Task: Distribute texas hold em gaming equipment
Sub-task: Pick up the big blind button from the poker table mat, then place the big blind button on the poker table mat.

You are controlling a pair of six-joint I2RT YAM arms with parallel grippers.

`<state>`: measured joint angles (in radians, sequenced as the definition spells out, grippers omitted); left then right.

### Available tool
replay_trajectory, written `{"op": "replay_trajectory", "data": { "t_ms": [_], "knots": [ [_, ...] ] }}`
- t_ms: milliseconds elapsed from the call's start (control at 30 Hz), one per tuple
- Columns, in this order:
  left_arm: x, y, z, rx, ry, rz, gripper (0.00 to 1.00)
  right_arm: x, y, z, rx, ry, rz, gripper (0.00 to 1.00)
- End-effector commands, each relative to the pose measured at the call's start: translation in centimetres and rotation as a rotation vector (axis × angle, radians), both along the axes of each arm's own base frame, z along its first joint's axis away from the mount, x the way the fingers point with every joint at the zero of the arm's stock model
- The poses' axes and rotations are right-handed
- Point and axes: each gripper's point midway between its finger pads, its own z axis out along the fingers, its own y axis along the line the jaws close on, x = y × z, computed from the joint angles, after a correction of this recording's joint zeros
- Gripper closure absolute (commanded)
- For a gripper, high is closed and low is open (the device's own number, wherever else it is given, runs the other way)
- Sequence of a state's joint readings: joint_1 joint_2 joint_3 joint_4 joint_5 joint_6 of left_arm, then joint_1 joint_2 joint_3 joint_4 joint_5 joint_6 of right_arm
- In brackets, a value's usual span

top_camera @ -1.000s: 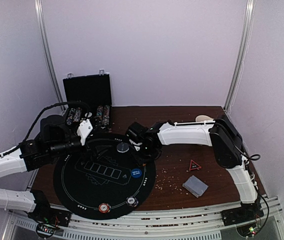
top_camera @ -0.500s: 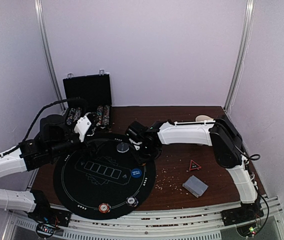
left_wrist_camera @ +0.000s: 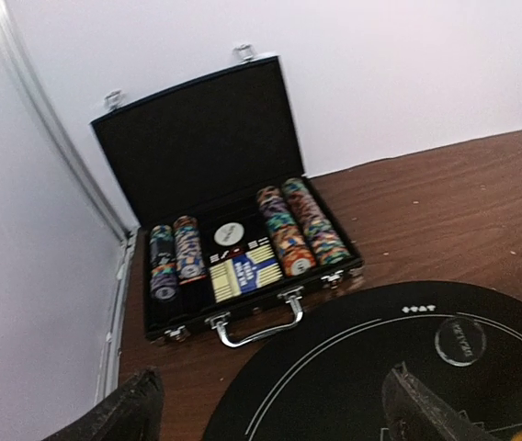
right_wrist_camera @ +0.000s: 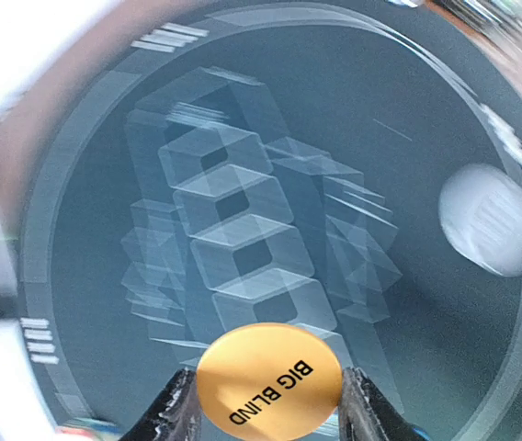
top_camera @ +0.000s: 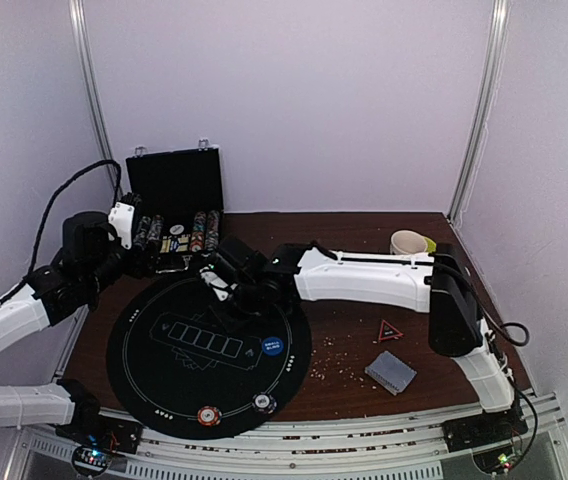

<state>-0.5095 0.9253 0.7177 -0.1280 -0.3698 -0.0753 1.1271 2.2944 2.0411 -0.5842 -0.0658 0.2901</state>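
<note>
My right gripper (top_camera: 226,285) reaches left over the far part of the round black mat (top_camera: 154,370). In the right wrist view it (right_wrist_camera: 268,404) is shut on an orange disc (right_wrist_camera: 270,386) marked BIG BLIND, held above the mat's card outlines. A clear grey disc (right_wrist_camera: 491,220) lies on the mat and also shows in the left wrist view (left_wrist_camera: 460,340). A blue disc (top_camera: 273,347), a red-white disc (top_camera: 208,415) and a black-white disc (top_camera: 263,402) lie on the mat. The grey-blue deck (top_camera: 391,372) lies on the table at the right. My left gripper (top_camera: 134,250) is open and empty (left_wrist_camera: 275,418) near the case.
The black hinged case (top_camera: 174,200) stands open at the back left with chip rows (left_wrist_camera: 293,225) inside. A white mug (top_camera: 407,242) stands at the back right. A red triangle (top_camera: 390,330) and crumbs lie right of the mat.
My right gripper has moved left across the far part of the mat and now covers the clear disc in the top view. My left arm has drawn back left toward the case.
</note>
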Motion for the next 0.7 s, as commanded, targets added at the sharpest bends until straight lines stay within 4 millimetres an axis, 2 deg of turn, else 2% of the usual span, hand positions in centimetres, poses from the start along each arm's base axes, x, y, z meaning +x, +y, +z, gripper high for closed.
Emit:
{"op": "replay_trajectory", "data": {
  "t_ms": [0, 100, 200, 400, 667],
  "knots": [
    [0.2, 3.2, 1.9, -0.091, -0.031, 0.157, 0.15, -6.7, 8.1, 1.0, 0.177, 0.001, 0.232, 0.66],
    [0.1, 3.7, 2.2, -0.102, -0.039, 0.172, 0.15, -9.3, 11.6, -0.2, 0.221, 0.006, 0.316, 0.65],
    [0.0, 3.5, 2.2, -0.109, -0.038, 0.154, 0.15, -10.7, 13.6, -2.6, 0.226, -0.001, 0.358, 0.65],
    [-0.4, 3.6, 2.0, -0.114, -0.049, 0.151, 0.15, -11.1, 14.2, -6.0, 0.179, -0.061, 0.368, 0.67],
    [-0.3, 3.3, 2.0, -0.108, -0.056, 0.128, 0.15, -10.7, 14.2, -9.0, 0.113, -0.137, 0.348, 0.69]
  ]
}}
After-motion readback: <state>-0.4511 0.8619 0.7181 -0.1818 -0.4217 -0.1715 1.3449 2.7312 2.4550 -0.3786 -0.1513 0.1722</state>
